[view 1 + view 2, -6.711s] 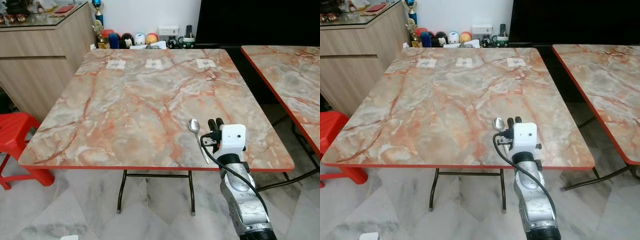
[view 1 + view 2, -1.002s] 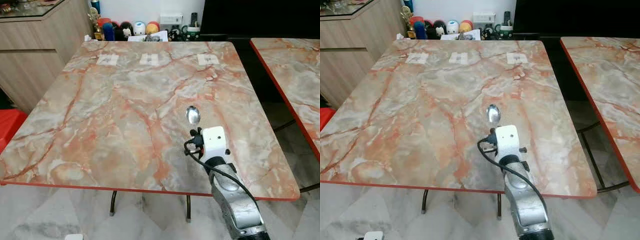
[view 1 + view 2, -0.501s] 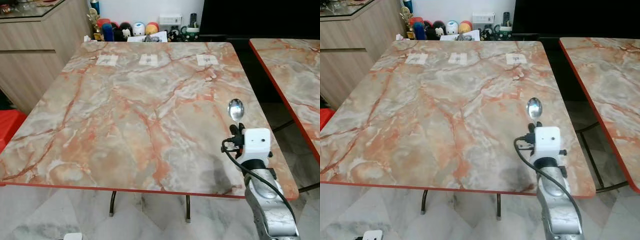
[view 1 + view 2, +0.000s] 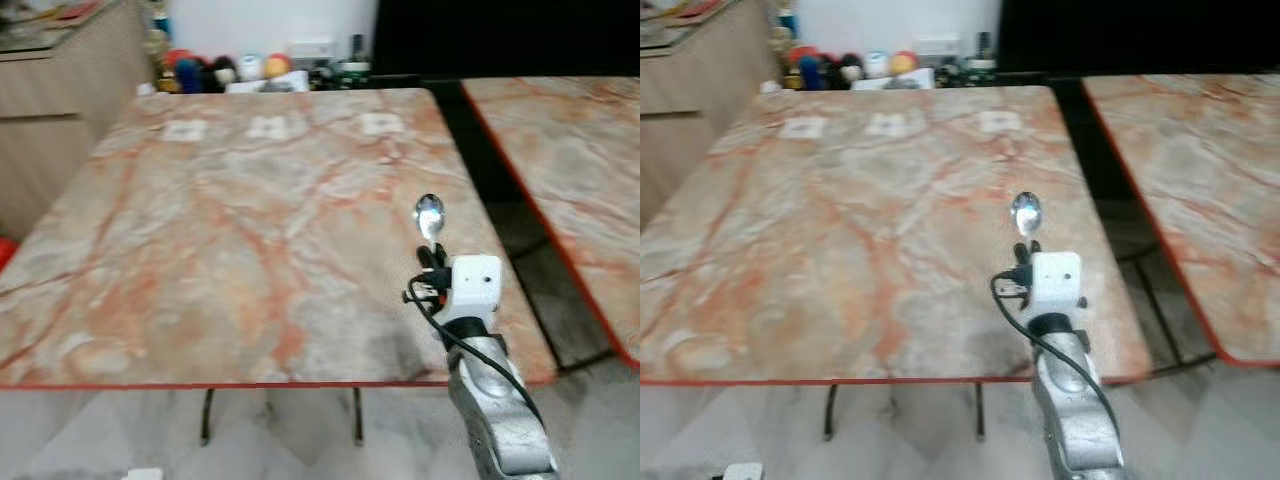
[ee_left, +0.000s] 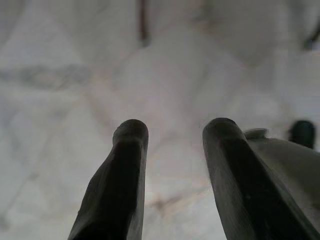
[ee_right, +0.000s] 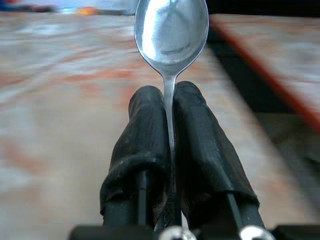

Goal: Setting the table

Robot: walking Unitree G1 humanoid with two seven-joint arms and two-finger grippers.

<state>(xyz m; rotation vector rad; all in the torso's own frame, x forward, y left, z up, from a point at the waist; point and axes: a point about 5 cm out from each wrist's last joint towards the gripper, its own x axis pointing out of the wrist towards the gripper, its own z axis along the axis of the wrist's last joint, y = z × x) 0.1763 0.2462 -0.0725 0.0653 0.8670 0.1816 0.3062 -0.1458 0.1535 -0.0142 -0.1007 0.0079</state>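
A silver spoon (image 4: 429, 216) sticks out forward from my right gripper (image 4: 433, 255), its bowl (image 6: 171, 31) leading and its thin handle pinched between the two black fingers (image 6: 146, 131). The gripper is shut on the spoon and hovers over the near right part of the marble-patterned table (image 4: 230, 220), close to its right edge. My left gripper (image 5: 172, 131) hangs down over the pale tiled floor, its two fingers apart with nothing between them.
A second marble table (image 4: 570, 140) stands to the right across a narrow gap. Three white labels (image 4: 268, 127) lie along the first table's far edge. Behind it sit colourful toys (image 4: 215, 70) and a wooden cabinet (image 4: 50, 70) at the far left.
The whole picture has shifted left and blurred, so the camera moved. My right gripper still holds the spoon; a second ago it was already near the table's right edge, as now.
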